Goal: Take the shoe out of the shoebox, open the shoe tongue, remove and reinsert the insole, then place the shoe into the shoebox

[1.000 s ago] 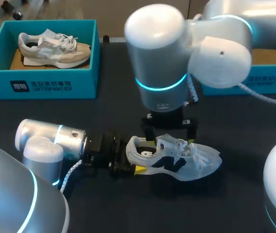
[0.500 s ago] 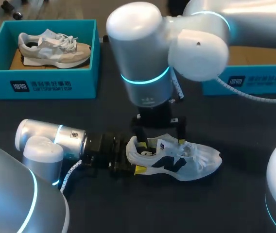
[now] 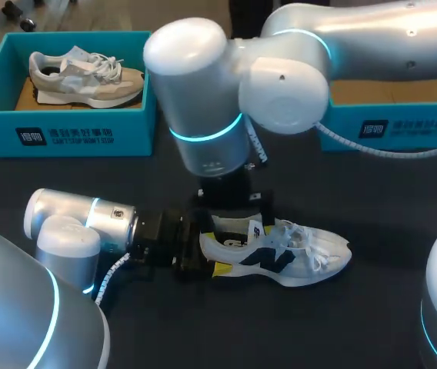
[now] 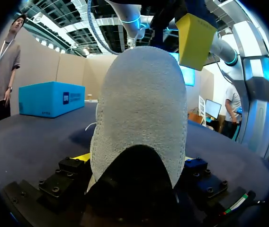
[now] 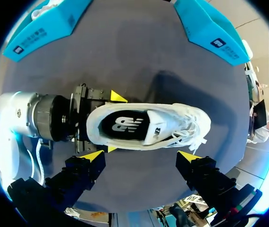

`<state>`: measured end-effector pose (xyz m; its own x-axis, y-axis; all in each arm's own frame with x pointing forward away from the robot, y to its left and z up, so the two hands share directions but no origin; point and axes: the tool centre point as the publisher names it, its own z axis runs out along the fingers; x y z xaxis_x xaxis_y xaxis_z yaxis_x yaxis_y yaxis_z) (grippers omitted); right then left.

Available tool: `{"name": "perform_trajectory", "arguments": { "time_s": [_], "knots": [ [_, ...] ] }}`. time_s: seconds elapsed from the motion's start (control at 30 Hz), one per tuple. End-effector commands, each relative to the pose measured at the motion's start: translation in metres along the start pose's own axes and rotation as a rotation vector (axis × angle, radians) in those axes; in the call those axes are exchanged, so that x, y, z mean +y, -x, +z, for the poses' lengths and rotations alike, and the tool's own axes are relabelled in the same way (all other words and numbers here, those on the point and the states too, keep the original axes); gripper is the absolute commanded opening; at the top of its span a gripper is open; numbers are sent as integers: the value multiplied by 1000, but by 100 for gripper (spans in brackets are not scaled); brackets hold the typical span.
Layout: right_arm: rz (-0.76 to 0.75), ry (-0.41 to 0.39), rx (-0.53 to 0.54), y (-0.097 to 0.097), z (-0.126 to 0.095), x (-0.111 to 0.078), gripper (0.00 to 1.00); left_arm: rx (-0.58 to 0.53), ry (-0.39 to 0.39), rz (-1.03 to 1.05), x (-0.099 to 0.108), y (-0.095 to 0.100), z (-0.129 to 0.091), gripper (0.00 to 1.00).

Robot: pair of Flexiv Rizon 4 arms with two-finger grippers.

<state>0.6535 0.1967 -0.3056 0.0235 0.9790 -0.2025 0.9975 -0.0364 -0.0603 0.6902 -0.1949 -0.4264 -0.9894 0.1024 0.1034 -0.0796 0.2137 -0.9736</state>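
A white shoe [image 3: 291,257] with a navy logo stands upright on the dark table, toe to the right. My left gripper [image 3: 208,255] lies low on the table behind it, shut on the heel, one yellow tip against each side. In the left wrist view the heel [image 4: 139,104] fills the space between the fingers. My right gripper [image 5: 141,156] hangs open above the shoe [image 5: 146,125], its fingers pointing down beside the shoe's opening without touching it. The black insole [image 5: 125,124] lies inside the shoe. A teal shoebox [image 3: 391,127] stands at the back right.
A second teal shoebox [image 3: 65,134] at the back left holds a beige shoe [image 3: 84,77]. My right arm's big wrist [image 3: 203,115] hangs over the table's middle and hides part of the ground behind the shoe.
My right arm has moved left, carrying its open gripper from over the laces to over the heel opening. The left gripper and the shoe have stayed put.
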Motion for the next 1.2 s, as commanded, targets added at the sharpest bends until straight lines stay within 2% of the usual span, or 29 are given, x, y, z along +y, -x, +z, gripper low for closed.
{"name": "perform_trajectory", "arguments": {
  "time_s": [0.03, 0.2, 0.63, 1.2],
  "knots": [
    [262, 11, -494, -16, 3, -6, 100, 0, 3, -2, 7, 1, 2, 0],
    [305, 18, -535, -12, 4, -3, 100, 0, 3, -2, 7, 1, 2, 0],
    [332, 45, -507, 19, 13, 4, 100, 0, 3, -2, 7, 1, 2, 0],
    [359, 69, -472, 39, 28, 19, 100, 0, 3, -2, 7, 1, 2, 0]
  ]
}}
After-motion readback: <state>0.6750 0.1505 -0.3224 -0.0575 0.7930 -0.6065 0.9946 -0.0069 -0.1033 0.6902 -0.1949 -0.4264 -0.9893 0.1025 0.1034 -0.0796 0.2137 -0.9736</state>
